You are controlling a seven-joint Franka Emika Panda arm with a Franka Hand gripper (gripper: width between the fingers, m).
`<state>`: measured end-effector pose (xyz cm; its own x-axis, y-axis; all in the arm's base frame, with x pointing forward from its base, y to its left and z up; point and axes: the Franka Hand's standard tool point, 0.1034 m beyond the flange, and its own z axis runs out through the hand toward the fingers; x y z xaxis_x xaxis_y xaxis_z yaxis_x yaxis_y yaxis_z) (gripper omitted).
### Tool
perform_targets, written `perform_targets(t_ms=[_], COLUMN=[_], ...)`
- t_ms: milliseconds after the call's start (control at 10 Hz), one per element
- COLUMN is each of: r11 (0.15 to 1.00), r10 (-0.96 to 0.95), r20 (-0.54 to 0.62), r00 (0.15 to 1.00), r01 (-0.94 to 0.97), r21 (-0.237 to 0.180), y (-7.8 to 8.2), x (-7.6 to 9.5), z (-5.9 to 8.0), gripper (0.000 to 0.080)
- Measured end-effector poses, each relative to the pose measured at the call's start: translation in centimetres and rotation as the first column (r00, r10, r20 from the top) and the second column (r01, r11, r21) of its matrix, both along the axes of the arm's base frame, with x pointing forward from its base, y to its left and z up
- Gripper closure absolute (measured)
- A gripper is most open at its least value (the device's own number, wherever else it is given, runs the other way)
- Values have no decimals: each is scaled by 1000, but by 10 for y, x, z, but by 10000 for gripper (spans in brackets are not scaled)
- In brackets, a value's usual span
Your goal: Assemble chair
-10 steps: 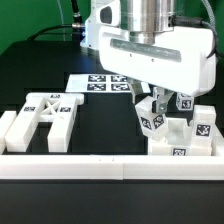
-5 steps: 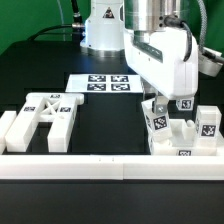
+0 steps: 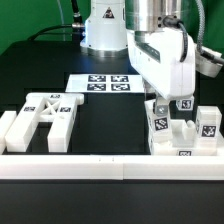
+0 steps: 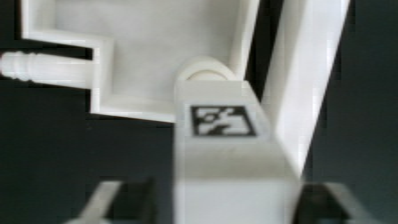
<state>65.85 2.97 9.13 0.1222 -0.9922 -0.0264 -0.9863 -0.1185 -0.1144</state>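
Still closed on leg, only now starting to open: hand (image 3: 160,108), fingers (image 4: 111,200) on both sides of leg (image 3: 157,122). Previously also clamped on same leg; hand has turned over last second.

Leg: upright, tagged face outward, lower end set against panel (image 4: 160,45) of part-built chair (image 3: 190,142); still held between fingers. Judged meaning: leg placed, grip no longer needed. Whether seated fully home, cannot tell.

Location of part-built chair: front edge of bench (image 3: 110,125), near corner on exterior view's right, just behind rail (image 3: 100,166).

Also listed: cross-braced frame (image 3: 45,112), lying flat at same front edge toward exterior view's left, well apart, not yet joined. Further back, mid-bench: marker board (image 3: 100,82).

Arm pose: wrist vertical, hand pointing straight down, directly over leg, fingertips level with leg's upper part. Likely next: release, then straight lift clear without nudging leg.
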Motion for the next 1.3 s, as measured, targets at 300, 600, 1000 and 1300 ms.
perform_targets(t_ms=[300, 600, 1000, 1300], r11=[965, 857, 665, 499], r10=[260, 512, 743, 863], r20=[5, -1, -21, -34], r00=[966, 859, 669, 505], r01=[-260, -511, -741, -860], r21=[-31, -61, -93, -105], y=[-2, -1, 6, 10], x=[0, -1, -3, -5], z=[0, -2, -6, -8], gripper=[160, 151, 151, 151])
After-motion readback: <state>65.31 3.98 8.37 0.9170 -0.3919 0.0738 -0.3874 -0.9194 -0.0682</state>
